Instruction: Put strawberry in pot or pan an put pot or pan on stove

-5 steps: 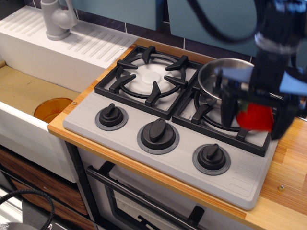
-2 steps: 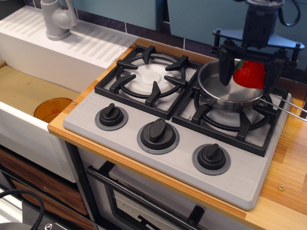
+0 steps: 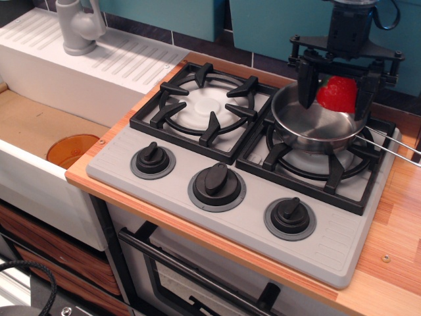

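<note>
From the left: a white ribbed sink unit [image 3: 99, 72] with a grey tap [image 3: 79, 26] and an orange disc [image 3: 72, 150] in the basin, then the grey stove [image 3: 217, 210], its left burner grate [image 3: 205, 108] bare. On the right grate sits the steel pan [image 3: 316, 125], wire handle trailing right. Directly above the pan's far side, the gripper [image 3: 335, 92] hangs with its jaws pinching the strawberry [image 3: 337, 93], so the drop is straight down into open pan floor.

One strawberry [image 3: 337, 94], one pan [image 3: 316, 125], and one stove [image 3: 197, 210] with two burner grates and three knobs. One orange disc [image 3: 72, 150] at left, one faucet [image 3: 79, 26] at upper left.
</note>
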